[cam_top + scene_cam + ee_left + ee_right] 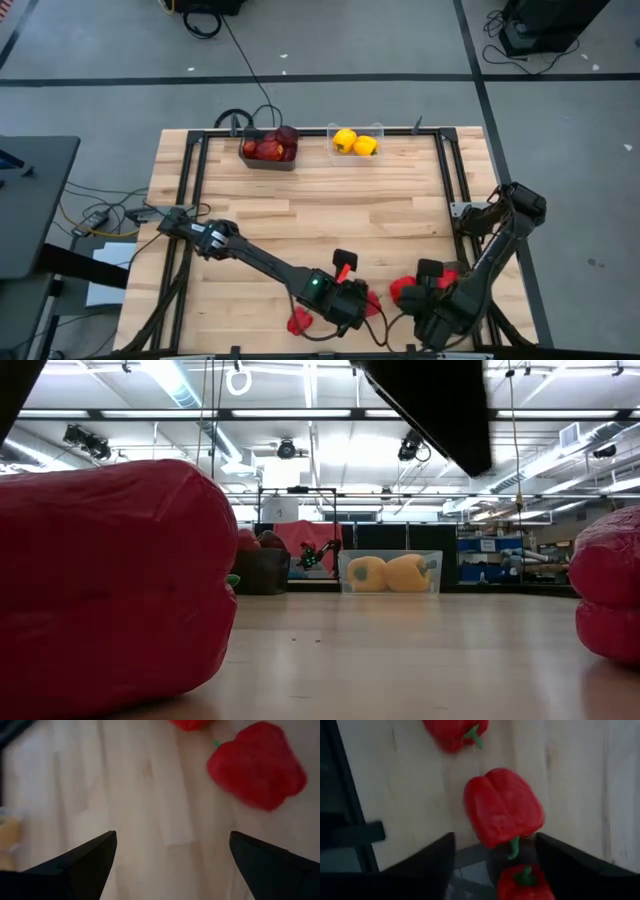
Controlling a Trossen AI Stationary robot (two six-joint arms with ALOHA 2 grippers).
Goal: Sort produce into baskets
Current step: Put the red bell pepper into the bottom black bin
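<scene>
Nearest you, along the table's (300,215) front edge, your left gripper (172,865) hangs over bare wood with its fingers spread wide and nothing between them, a red pepper (256,766) lying just ahead of it. Your right gripper (495,865) sits at the front right corner, fingers apart above a red pepper (502,807), with another red one (525,882) beneath. At the far edge, the dark bin (268,150) holds red and maroon pieces, and beside it the clear bin (356,143) holds two yellow peppers (354,142).
</scene>
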